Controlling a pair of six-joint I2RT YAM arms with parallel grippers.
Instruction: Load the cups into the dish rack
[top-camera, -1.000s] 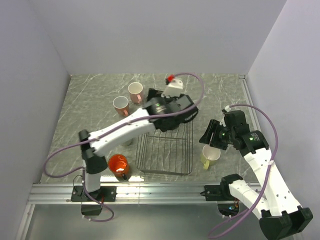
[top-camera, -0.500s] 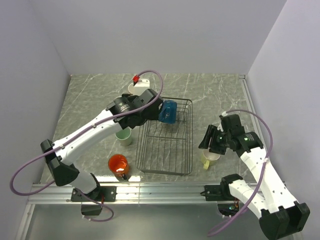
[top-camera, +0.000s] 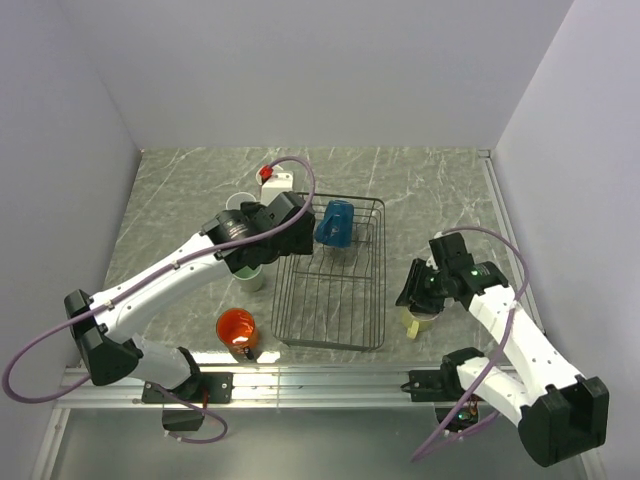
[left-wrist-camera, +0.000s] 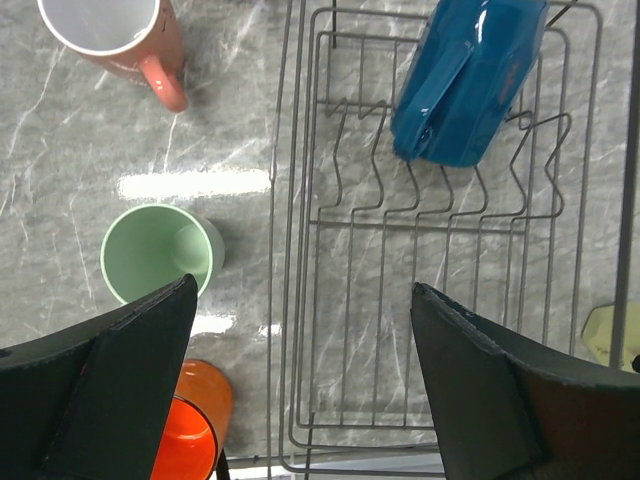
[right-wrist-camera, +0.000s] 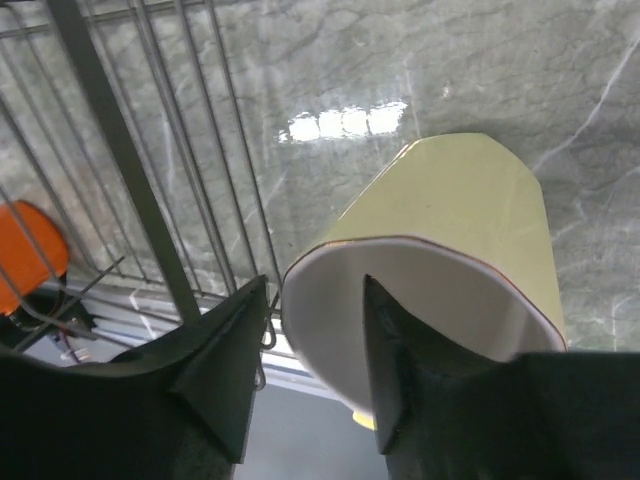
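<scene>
Subject: the pale yellow mug (right-wrist-camera: 450, 230) stands on the table (top-camera: 170, 200), just beside the right-hand wires of the dish rack (top-camera: 330, 300) near its front corner, not yet loaded.

Grip: the right gripper (right-wrist-camera: 315, 287) sits astride the mug's wall at the rim, one finger outside on the rack side and one inside the bowl. White interior shows between the inner finger and the wall, so I judge the pincer part-closed but not yet clamping.

Risks noted:
- A pinch on the rim alone is a thin hold. The mug could pivot or slip out on the lift, the more so if the pads bite off-centre.
- The outer finger works in the narrow gap between mug and rack. It may catch a wire and drag the rack.
- A shifted rack could unseat the blue mug (top-camera: 335, 222), which lies tilted against the prongs at the far end.
- The left gripper (top-camera: 290, 232) hangs released over the rack's left edge, above the mint green mug (left-wrist-camera: 160, 250). Carrying the yellow mug across would crowd both arms over the basket.
</scene>
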